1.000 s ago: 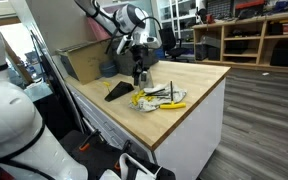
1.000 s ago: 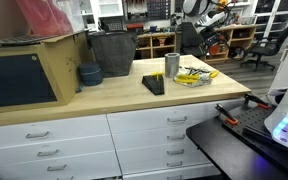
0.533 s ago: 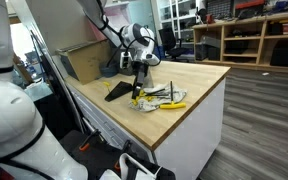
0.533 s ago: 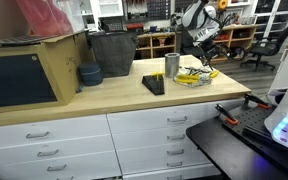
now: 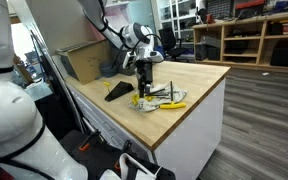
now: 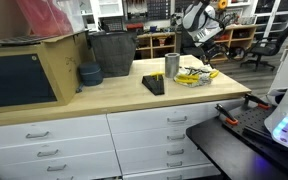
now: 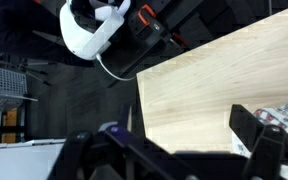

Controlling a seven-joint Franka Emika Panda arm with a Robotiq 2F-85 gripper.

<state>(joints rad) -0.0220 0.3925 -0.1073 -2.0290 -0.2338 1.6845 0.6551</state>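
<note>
My gripper [image 5: 144,88] hangs fingers-down well above a pile of hand tools with yellow handles [image 5: 162,98] on the wooden countertop [image 5: 199,85]. In an exterior view the gripper [image 6: 206,58] is over the right end of the tools [image 6: 193,76]. In the wrist view the fingers [image 7: 174,140] are spread apart, with only bare wood between them. The edge of the tools [image 7: 284,115] shows beside the right finger. The gripper holds nothing.
A metal cup [image 6: 172,65] and a flat black object [image 6: 154,85] sit next to the tools. A dark bowl [image 6: 89,74], a black bin [image 6: 112,53] and a cardboard box [image 6: 29,70] stand further along. Drawers [image 6: 144,125] run below the counter.
The arm has come down toward the tools. The gripper has stayed open.
</note>
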